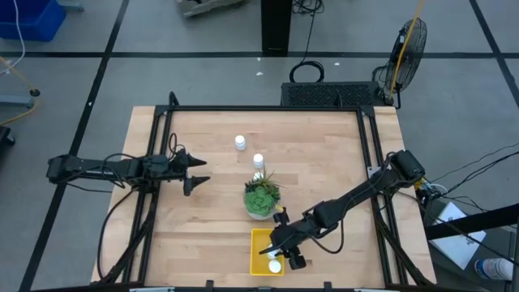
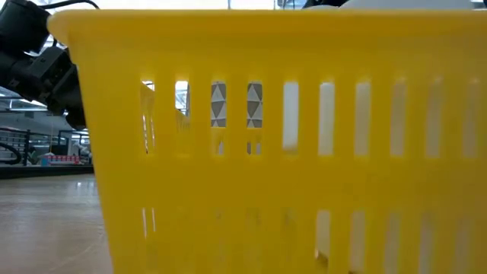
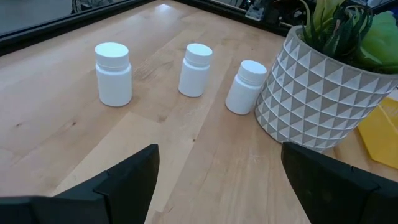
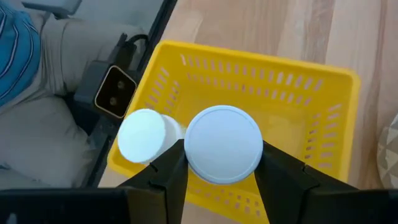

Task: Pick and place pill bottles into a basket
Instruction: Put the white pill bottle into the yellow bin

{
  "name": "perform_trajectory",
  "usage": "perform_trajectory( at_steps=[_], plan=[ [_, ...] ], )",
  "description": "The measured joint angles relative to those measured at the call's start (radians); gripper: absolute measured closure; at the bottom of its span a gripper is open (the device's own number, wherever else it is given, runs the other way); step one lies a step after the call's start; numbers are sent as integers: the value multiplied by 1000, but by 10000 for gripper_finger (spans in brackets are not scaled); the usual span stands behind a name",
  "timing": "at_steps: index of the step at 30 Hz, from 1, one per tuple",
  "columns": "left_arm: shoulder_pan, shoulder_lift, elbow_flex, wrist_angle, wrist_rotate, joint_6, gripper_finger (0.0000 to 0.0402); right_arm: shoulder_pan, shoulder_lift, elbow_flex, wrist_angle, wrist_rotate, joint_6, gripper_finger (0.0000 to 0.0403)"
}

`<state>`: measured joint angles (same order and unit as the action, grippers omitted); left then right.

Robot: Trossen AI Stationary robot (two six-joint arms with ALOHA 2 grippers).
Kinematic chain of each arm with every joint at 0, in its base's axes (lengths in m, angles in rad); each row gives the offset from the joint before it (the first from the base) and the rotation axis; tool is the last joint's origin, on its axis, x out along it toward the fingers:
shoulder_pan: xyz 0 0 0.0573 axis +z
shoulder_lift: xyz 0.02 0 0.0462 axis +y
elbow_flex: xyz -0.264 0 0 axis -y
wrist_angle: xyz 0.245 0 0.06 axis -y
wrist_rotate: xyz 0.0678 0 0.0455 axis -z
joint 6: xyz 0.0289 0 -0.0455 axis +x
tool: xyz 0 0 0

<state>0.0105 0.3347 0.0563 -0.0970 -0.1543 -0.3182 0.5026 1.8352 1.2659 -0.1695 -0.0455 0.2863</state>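
While the right claw (image 4: 219, 163) grips a light, rigid, slick bottle (image 4: 222, 144) below its cap over the basket (image 4: 311, 87), the left claw (image 3: 217, 177) waits open facing three bottles beside the plant (image 3: 323, 81).
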Motion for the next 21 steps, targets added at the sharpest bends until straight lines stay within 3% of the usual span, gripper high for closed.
perform_trajectory(
  at_steps=[14, 21],
  plan=[
    [0, 0, 0, -3, 6, -2, 62, 1, 64, 1, 0, 20, -19, 250],
    [0, 0, 0, -4, 21, -2, 62, 5, 66, 1, 8, -8, -47, 208]
  ],
)
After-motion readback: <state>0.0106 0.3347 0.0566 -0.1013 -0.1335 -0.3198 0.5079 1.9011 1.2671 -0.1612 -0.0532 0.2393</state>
